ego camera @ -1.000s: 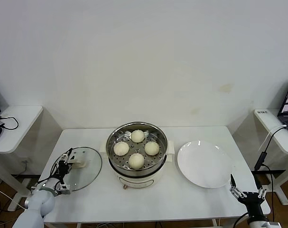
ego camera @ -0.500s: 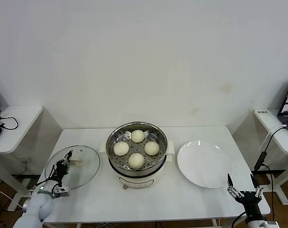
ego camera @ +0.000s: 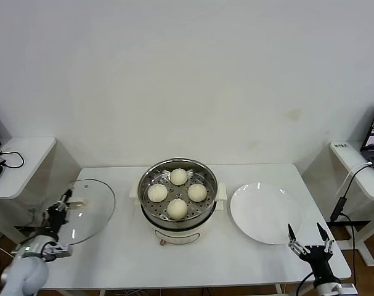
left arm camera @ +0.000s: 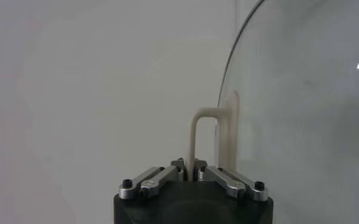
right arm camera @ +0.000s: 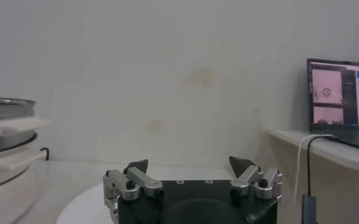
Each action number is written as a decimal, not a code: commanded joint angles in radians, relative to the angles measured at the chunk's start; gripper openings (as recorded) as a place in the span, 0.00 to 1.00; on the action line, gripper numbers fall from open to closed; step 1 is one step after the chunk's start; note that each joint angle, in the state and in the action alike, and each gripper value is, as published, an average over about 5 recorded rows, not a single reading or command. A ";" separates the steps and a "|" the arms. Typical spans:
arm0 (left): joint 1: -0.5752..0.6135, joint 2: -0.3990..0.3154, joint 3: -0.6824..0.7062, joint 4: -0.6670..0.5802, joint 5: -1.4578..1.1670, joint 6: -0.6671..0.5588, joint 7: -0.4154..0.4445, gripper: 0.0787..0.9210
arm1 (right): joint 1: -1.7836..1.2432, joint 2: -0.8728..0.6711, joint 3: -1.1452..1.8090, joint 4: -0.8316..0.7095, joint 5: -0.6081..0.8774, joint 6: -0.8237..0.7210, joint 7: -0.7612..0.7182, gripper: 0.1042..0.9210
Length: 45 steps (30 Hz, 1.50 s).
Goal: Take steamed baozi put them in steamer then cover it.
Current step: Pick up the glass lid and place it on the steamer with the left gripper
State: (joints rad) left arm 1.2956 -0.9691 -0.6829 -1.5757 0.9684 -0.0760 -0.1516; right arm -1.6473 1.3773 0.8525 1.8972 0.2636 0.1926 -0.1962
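Observation:
Several cream-white baozi (ego camera: 177, 192) lie on the perforated tray of the steel steamer (ego camera: 151, 213) at the table's middle. The clear glass cover (ego camera: 91, 206) is held about level above the table at the far left. My left gripper (ego camera: 65, 201) is shut on its cream handle (left arm camera: 195, 137), and the glass disc (left arm camera: 301, 115) shows its broad face beside the handle in the left wrist view. My right gripper (ego camera: 305, 237) hangs open and empty at the table's front right corner, next to the plate; its fingers (right arm camera: 136, 166) stand wide apart.
A flat white plate (ego camera: 265, 213) lies right of the steamer, whose side handle (right arm camera: 14, 126) shows in the right wrist view. Small side tables flank the main table, the right one with a laptop (right arm camera: 341, 100) and a cable hanging down.
My left gripper closed on the cover's handle and lifted the cover, keeping it about level and carrying it left toward the table's edge. My right gripper drifted slightly left.

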 commanded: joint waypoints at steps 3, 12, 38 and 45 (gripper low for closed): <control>0.090 0.071 -0.117 -0.329 -0.145 0.165 0.163 0.09 | 0.001 -0.012 -0.028 0.002 -0.012 -0.004 -0.006 0.88; -0.045 0.128 0.153 -0.448 -0.161 0.342 0.243 0.09 | 0.009 0.003 -0.034 -0.011 -0.128 0.013 -0.005 0.88; -0.399 -0.197 0.645 -0.356 0.239 0.527 0.468 0.09 | 0.036 0.087 -0.076 -0.051 -0.311 0.037 -0.002 0.88; -0.401 -0.267 0.679 -0.308 0.280 0.524 0.468 0.09 | 0.038 0.097 -0.078 -0.054 -0.316 0.039 -0.001 0.88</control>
State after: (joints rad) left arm 0.9372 -1.1257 -0.0930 -1.9290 1.1541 0.4235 0.2833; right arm -1.6105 1.4638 0.7790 1.8480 -0.0286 0.2294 -0.1983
